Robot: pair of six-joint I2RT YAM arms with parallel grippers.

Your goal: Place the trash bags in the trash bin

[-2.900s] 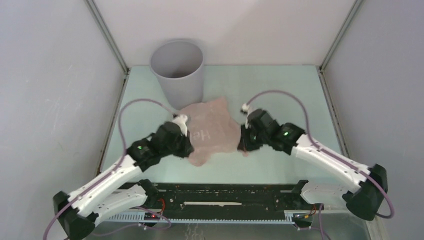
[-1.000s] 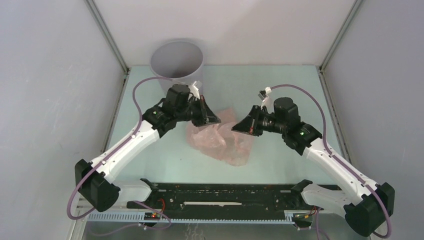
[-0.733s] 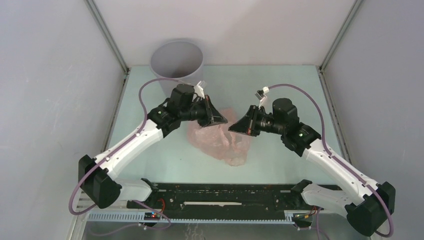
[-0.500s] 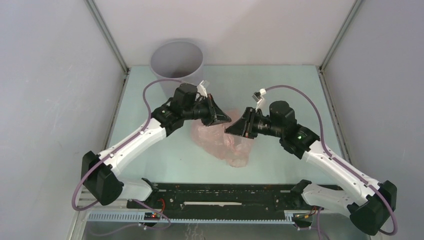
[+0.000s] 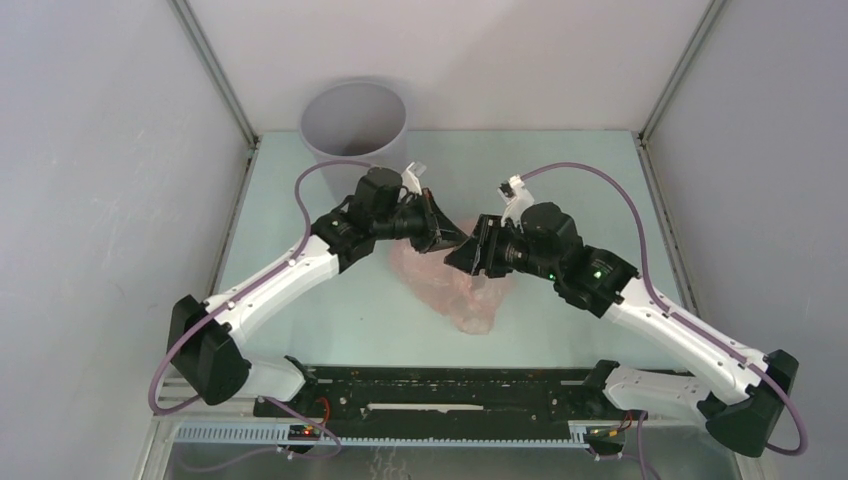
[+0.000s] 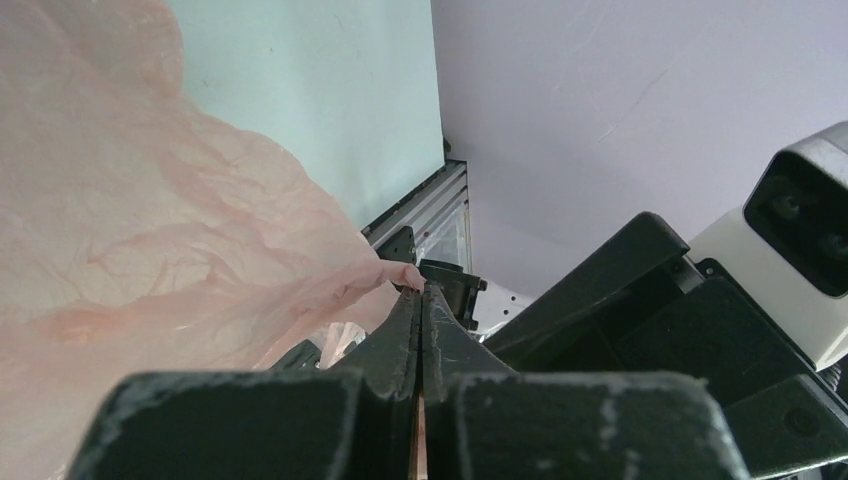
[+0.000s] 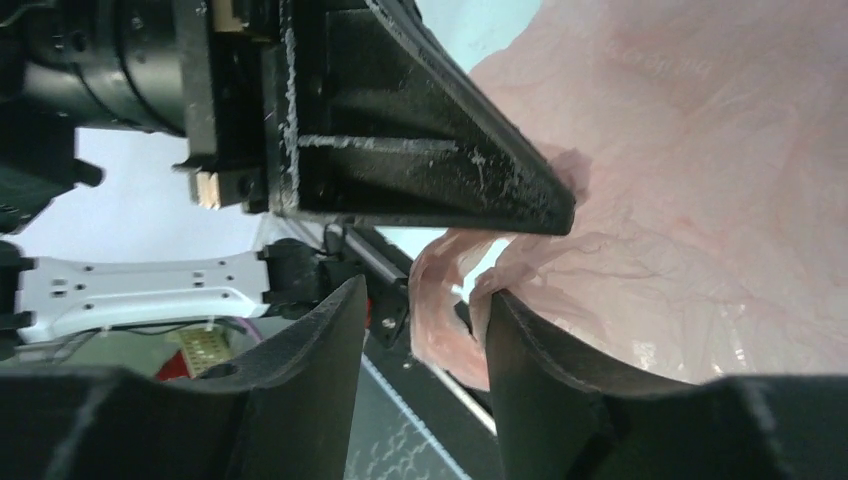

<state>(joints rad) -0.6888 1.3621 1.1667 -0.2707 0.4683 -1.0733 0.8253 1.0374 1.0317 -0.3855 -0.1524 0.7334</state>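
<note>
Three grey walls (image 5: 90, 220) close in the pale green tabletop (image 5: 590, 190) on its left, far and right edges, and a black rail (image 5: 450, 385) runs along the near edge. Both arms lean in from the near corners and meet over the middle, each trailing a purple cable (image 5: 565, 165). The grey trash bin (image 5: 390, 140) stands upright in the far left corner, mouth open. It is apart from the bag, and the left arm's wrist sits between the two. The pale-pink trash bag (image 5: 455, 295) hangs crumpled below the meeting point over the tabletop's middle, spreading toward the near edge. The left end effector (image 6: 420, 290) is clamped tight on a top edge of the film. The right end effector (image 7: 425, 295) has its fingers parted by a moderate gap, with a fold of the film between them. The left one's fingers cross directly in front of it, very close.
</note>
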